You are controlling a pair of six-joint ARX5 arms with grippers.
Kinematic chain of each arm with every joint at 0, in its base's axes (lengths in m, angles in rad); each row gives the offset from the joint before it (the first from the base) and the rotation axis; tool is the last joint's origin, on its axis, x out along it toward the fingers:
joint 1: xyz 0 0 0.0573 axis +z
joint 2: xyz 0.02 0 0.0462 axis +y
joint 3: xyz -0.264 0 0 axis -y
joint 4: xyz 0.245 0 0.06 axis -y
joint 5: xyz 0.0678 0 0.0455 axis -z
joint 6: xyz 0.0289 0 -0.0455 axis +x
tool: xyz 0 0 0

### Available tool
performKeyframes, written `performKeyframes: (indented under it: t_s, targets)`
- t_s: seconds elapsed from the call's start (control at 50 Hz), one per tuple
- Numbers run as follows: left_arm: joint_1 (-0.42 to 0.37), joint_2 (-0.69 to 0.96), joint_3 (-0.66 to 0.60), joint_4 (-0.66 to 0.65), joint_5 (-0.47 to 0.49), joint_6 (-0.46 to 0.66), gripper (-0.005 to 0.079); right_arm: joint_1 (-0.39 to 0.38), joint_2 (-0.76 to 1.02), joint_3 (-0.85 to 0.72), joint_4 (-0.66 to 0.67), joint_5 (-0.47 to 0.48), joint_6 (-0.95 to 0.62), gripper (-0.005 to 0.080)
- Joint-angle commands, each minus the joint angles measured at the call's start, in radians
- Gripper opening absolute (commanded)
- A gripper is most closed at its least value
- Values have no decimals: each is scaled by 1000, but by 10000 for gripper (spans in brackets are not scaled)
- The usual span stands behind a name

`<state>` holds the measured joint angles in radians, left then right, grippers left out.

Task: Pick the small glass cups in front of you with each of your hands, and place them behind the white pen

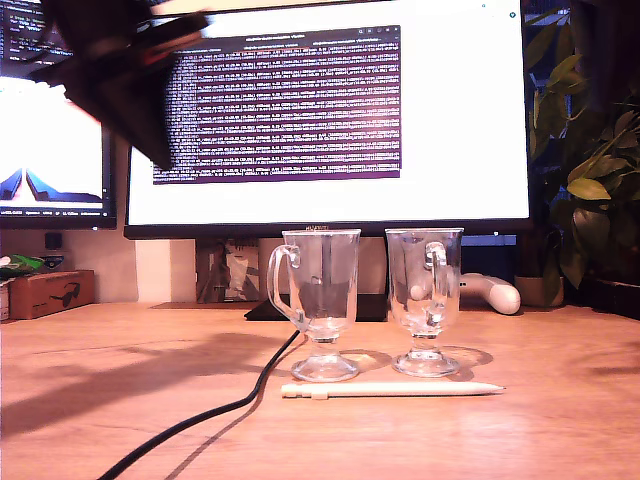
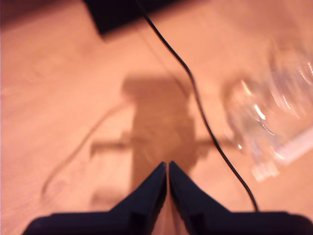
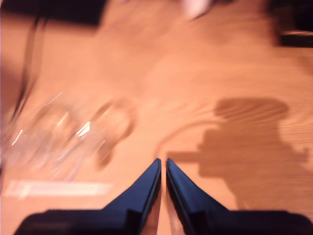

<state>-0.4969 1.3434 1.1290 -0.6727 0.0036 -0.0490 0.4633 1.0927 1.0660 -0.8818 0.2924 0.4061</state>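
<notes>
Two small glass cups, one (image 1: 322, 300) and the other (image 1: 425, 298), stand upright side by side on the wooden desk, just beyond the white pen (image 1: 390, 389), which lies crosswise in front of their feet. My first gripper (image 2: 167, 167) is shut and empty above the desk; a blurred cup (image 2: 274, 112) and the pen's end (image 2: 293, 147) lie off to one side of it. My second gripper (image 3: 163, 161) is also shut and empty, with blurred cups (image 3: 63, 132) and the pen (image 3: 58, 188) off to its side. A blurred dark arm (image 1: 130, 80) hangs at the exterior view's upper left.
A black cable (image 1: 230, 405) runs from under the monitor (image 1: 330, 120) toward the exterior view's lower left, passing the nearer cup. A white object (image 1: 490, 292) lies behind the cups. A cardboard box (image 1: 50, 292) sits at the exterior view's left, plants (image 1: 590, 180) at its right.
</notes>
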Motion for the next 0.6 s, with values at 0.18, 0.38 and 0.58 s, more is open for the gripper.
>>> performKeyframes:
  t_s: [0.18,0.38,0.58]
  targets:
    - [117,-186,-269,189,19,56,-19,-161,-77,-182,213,-125,-206,-13]
    - [271,-335,-414,282,79,80,-19,-351,-125,-216,260,-204,-305,-13]
    - [438,-469,-476,308,193,75,-19,-523,-214,-254,315,-350,-362,-13]
